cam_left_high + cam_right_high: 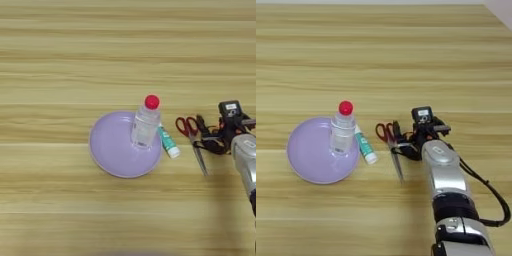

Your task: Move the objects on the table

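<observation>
Light wood table (pixel 60 50). One lilac plate (pixel 107 150), one bottle (pixel 146 125) at its right rim, one glue stick (pixel 169 143), one scissors (pixel 390 142). Right gripper (pixel 400 139) at the scissors; finger state unclear.

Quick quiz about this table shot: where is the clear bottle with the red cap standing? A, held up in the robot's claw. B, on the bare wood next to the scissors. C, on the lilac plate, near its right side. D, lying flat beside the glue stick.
C: the bottle stands upright on the right part of the lilac plate, while the glue stick lies just off the plate's right rim.
</observation>
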`<state>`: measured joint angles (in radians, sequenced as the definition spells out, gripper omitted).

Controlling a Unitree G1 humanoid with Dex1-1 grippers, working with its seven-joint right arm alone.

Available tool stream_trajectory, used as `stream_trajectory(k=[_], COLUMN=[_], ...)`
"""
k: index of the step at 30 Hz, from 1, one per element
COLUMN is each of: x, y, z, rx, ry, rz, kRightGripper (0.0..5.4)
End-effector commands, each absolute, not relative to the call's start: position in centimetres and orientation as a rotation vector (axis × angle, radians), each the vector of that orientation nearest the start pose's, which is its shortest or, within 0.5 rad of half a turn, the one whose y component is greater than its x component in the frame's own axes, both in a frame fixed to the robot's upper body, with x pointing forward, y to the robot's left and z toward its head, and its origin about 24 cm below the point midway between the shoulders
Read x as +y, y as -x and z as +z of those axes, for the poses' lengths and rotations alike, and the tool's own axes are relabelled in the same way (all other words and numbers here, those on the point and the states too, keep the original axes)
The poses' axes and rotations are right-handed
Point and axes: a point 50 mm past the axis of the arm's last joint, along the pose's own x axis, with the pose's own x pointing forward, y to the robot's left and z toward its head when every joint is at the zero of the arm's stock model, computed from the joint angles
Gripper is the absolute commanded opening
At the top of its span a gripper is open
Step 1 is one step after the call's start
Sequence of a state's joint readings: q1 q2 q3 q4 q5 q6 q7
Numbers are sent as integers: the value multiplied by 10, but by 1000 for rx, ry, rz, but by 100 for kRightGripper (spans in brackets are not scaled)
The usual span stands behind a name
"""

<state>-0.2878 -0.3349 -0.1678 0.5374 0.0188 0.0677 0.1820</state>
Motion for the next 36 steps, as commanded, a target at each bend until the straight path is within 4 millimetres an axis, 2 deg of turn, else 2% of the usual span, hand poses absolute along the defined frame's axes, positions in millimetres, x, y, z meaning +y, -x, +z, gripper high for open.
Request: stream_trajectory(k=[1,12,25,31,36], x=[-254,-233,-191,-171,-158], y=[-310,-305,-286,-275,-270], z=[61,91,111,113,106], rx=[71,-147,-313,-333,-304], ry=[199,95,32,20,19], rz=[-42,47,247,357,418], kRightGripper=[536,536,536,536,536])
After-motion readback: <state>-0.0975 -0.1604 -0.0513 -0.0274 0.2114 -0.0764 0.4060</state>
